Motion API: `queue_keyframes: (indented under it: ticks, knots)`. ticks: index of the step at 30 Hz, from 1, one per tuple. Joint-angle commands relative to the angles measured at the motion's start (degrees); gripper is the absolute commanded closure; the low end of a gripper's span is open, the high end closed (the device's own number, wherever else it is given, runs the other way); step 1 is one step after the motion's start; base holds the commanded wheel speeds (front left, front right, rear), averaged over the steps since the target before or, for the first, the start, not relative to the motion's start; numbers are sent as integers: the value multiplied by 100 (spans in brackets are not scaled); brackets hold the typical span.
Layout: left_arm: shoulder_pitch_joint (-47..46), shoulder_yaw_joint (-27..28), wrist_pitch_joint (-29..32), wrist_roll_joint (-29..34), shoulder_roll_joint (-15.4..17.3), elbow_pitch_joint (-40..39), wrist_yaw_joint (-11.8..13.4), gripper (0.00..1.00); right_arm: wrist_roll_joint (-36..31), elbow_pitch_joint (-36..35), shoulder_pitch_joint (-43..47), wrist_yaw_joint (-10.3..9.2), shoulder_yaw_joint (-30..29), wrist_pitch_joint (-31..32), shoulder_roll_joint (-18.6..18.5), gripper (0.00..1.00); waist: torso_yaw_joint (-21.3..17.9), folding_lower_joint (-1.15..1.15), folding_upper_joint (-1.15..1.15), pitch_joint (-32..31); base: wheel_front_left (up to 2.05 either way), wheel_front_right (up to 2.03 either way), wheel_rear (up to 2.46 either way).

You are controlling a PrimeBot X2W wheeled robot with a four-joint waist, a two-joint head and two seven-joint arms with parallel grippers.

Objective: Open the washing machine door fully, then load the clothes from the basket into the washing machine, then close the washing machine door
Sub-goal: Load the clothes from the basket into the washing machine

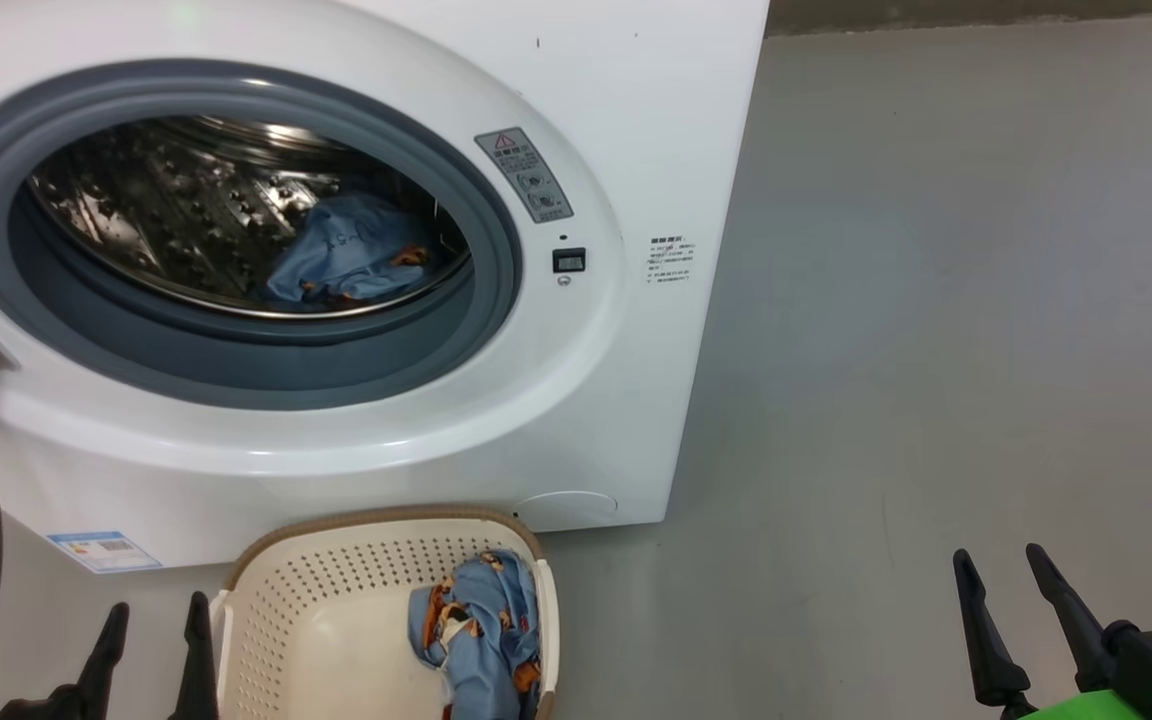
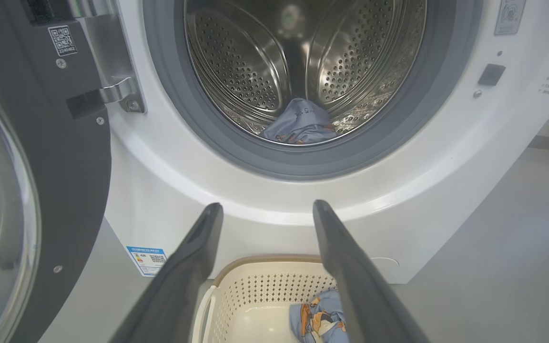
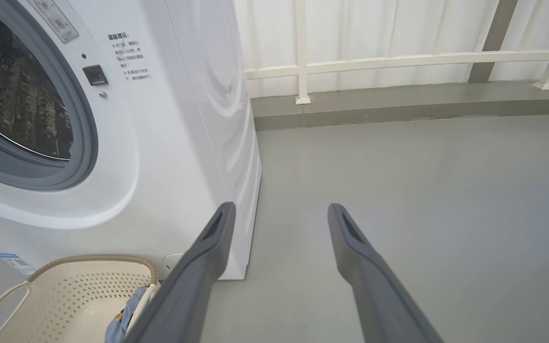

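Bear-printed clothes (image 1: 481, 625) are split between two places. One blue garment lies crumpled low in the steel drum (image 1: 166, 210) of the washing machine (image 1: 636, 150). Another is heaped in the basket (image 1: 336, 545), which stands on the floor (image 1: 936, 300) just in front of the machine, below the opening. That basket garment is bunched against the basket's right wall, its long axis running from the far rim toward the robot, with bare basket bottom to its left. The left gripper (image 1: 159, 602) hovers just beside the basket's left rim, fingers spread wide and empty; its wrist view shows the garment low and to the right, partly behind one finger. The right gripper (image 1: 998, 552) is likewise spread and holds nothing, but it hangs over bare floor well apart from the basket. The left arm is therefore the nearer one, and the pickup likely calls for it to reach rightward and down across the basket. The washing machine door (image 2: 65, 166) stands swung open on the left, clear of the opening.
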Motion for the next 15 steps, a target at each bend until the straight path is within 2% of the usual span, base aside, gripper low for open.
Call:
queue_keyframes:
  ticks: [1, 9, 15]
  knots:
    - [-170, 158, -36, -25, 59, -104, -9, 0, -1, -151, -128, 8, 117, -28, -45, 0, -9, 0, 0, 51, 0, 0, 0]
    - [-336, 14, -36, -123, -1, 127, -9, 0, -27, -214, -277, 8, 135, -28, 34, 0, -46, 0, 0, 401, 0, 0, 0]
    - [-672, -358, -36, -295, 39, 523, -9, 0, -51, -267, -496, 8, 128, -28, 124, 0, -65, 0, 0, 855, 0, 0, 0]
